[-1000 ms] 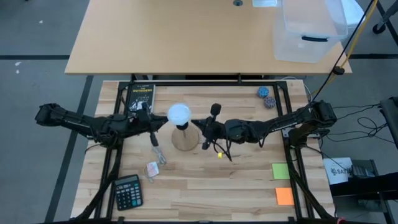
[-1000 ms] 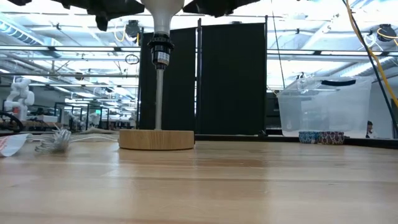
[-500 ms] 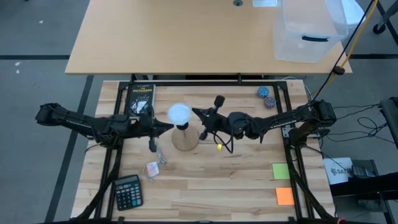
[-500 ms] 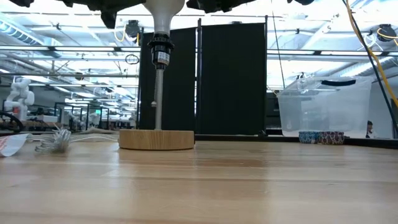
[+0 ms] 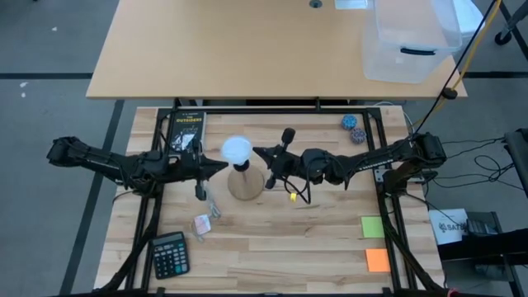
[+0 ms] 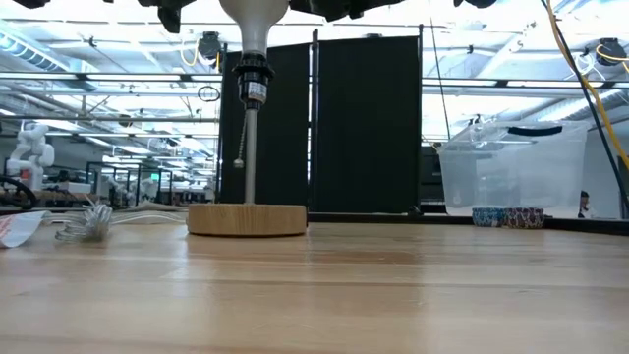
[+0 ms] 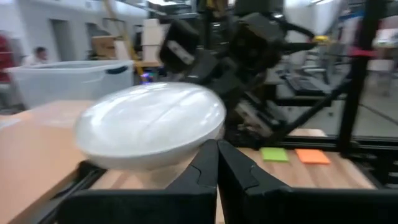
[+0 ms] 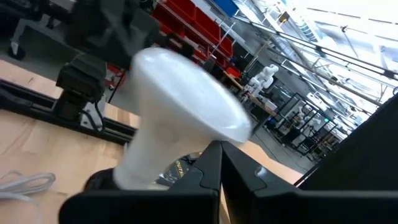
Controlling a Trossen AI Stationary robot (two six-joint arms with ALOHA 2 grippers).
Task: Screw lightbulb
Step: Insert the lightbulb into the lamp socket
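Note:
The white lightbulb (image 5: 238, 150) stands upright in the black socket (image 6: 252, 79) on top of the wooden stand (image 5: 245, 185), mid-table. A thin pull chain (image 6: 239, 147) hangs beside the socket. My left gripper (image 5: 223, 166) is shut, level, at the bulb's left side; the bulb's dome (image 7: 152, 130) fills its wrist view. My right gripper (image 5: 256, 153) is shut, level, at the bulb's right side, its tips by the dome's edge. My left gripper's shut fingertips (image 7: 211, 155) stand level just under the dome's rim (image 7: 186, 146), coming from the table's left; I cannot tell whether they touch it. My right gripper's shut fingertips (image 8: 214, 155) stand beside the dome's right edge, level from the table's right; the bulb sits upright in the socket.
A book (image 5: 186, 128) lies at the far left. A coiled white cord (image 5: 210, 203), a wrapper (image 5: 201, 223) and a calculator (image 5: 170, 254) lie near left. Two small balls (image 5: 353, 129) lie far right, sticky notes (image 5: 374, 243) near right. A clear bin (image 5: 410, 37) stands on the table behind.
My right gripper has moved a little toward the table's far edge, up to the bulb. The bulb's dome has shifted slightly left, and the pull chain has swung out from the socket.

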